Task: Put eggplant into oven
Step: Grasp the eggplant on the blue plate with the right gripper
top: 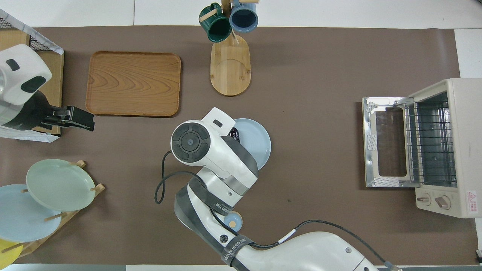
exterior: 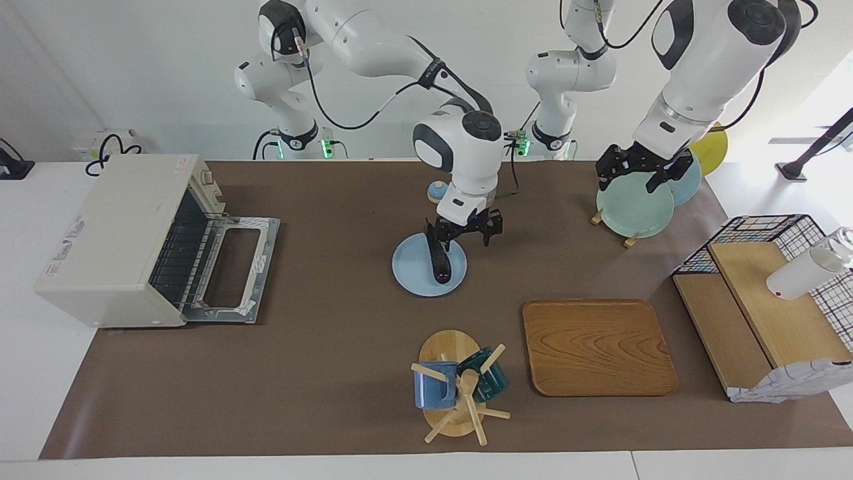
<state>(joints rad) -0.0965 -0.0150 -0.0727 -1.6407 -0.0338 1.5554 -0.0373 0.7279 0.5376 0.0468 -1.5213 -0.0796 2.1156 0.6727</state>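
The eggplant (exterior: 439, 259) lies on a light blue plate (exterior: 410, 267) mid-table, the right gripper (exterior: 464, 230) just above it, fingers spread wide, holding nothing. The left gripper (exterior: 643, 168) waits open near the wooden tray – the oven (exterior: 120, 240) stands door down; the arm's band reads "WANJEED"

A robotics lab staged as a kitchen: two white arms (exterior: 373, 47) bolted at the edge of a table (exterior: 333, 333) under brown covering, white walls, trailing cables, with a toaster oven (exterior: 126, 240), plates on a rack (exterior: 633, 207), a mug tree (exterior: 453, 393) and a wooden tray (exterior: 596, 347).
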